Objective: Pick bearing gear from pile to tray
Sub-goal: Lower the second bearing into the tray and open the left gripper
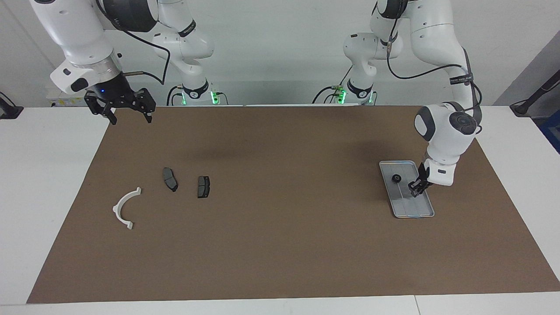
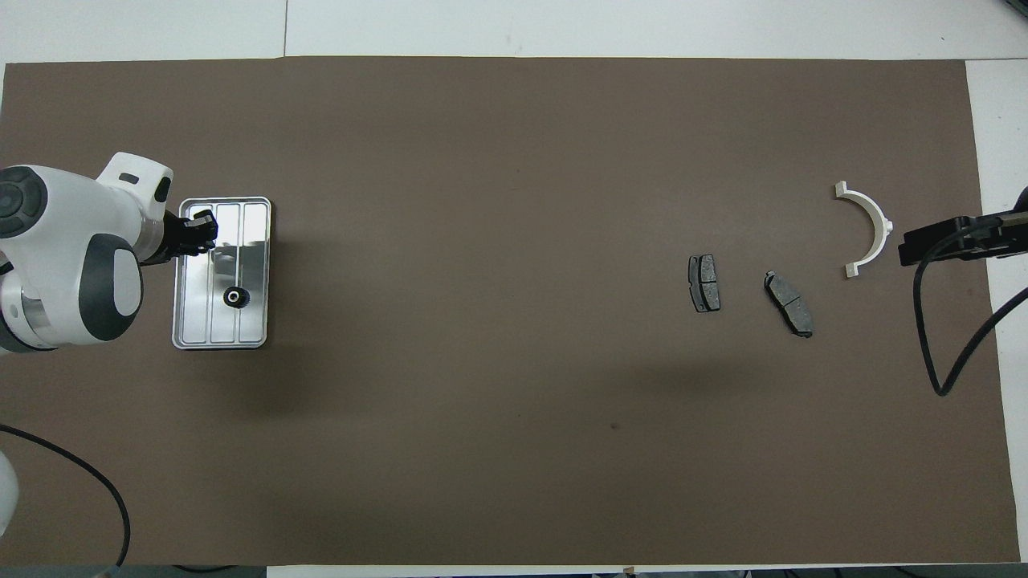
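Right gripper (image 1: 129, 111): it hung in the air at the right arm's end of the table, over the edge of the brown mat (image 1: 280, 245). Its two fingers stood wide apart and held nothing. This arm was moving slowly.

White curved bracket (image 1: 125, 206): it lay flat on the mat, the part of the pile closest to the right arm's end of the table and farther from the robots than the two pads.

First brake pad (image 1: 170, 179): dark grey, it lay on the mat near the bracket, a little nearer to the robots.

Second brake pad (image 1: 203, 187): dark grey too, it lay just beside the first one, toward the middle of the table, and did not touch it.

Bearing gear (image 1: 397, 178): small, black and round, it sat inside the tray, in the half nearer to the robots, apart from the pile.

Tray (image 1: 420, 213): silver-grey metal with a low rim, it lay on the mat at the left arm's end of the table, well apart from the pile.

Left gripper (image 1: 418, 185): it was low over the tray, near the gear but not touching it. Whether its fingers were open or closed, I cannot tell.
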Motion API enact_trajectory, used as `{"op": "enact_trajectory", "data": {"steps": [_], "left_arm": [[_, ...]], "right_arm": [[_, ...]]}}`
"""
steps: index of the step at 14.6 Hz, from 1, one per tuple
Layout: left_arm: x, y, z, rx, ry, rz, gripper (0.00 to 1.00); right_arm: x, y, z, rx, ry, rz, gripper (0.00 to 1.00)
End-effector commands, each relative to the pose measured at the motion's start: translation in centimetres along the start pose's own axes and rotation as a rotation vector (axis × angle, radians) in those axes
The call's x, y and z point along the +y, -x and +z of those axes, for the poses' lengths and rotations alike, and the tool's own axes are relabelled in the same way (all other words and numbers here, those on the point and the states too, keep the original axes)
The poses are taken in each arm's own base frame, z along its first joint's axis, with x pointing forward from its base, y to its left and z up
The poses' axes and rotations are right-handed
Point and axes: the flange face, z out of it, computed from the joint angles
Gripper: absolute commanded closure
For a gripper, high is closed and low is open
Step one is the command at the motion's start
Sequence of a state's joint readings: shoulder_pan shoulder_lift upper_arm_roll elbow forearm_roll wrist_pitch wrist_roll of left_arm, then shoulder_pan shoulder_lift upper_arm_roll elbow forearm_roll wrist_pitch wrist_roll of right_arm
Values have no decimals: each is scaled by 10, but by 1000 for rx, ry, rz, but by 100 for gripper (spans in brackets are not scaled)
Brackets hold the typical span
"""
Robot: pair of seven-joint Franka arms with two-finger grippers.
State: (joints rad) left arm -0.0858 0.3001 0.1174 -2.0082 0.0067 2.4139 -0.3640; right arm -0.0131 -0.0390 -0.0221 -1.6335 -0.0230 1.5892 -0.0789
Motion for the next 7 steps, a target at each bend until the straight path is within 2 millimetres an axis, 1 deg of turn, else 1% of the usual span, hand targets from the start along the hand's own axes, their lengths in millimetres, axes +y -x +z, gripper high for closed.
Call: {"op": "enact_trajectory", "data": {"steps": [1,4,6,7], "left_arm": [[-5,0,13,11,6,14,100],[-9,8,24,18,9,11,100],[-10,10,26,19,10,8,100],[-10,10,25,19,9,8,94]], "right_arm": [[4,-5,-14,28,4,14,0],[9,0,-17,19,2,20,0],[10,3,-22,19,-3,20,0],[5,2,-24,22,-3,13,0]]}}
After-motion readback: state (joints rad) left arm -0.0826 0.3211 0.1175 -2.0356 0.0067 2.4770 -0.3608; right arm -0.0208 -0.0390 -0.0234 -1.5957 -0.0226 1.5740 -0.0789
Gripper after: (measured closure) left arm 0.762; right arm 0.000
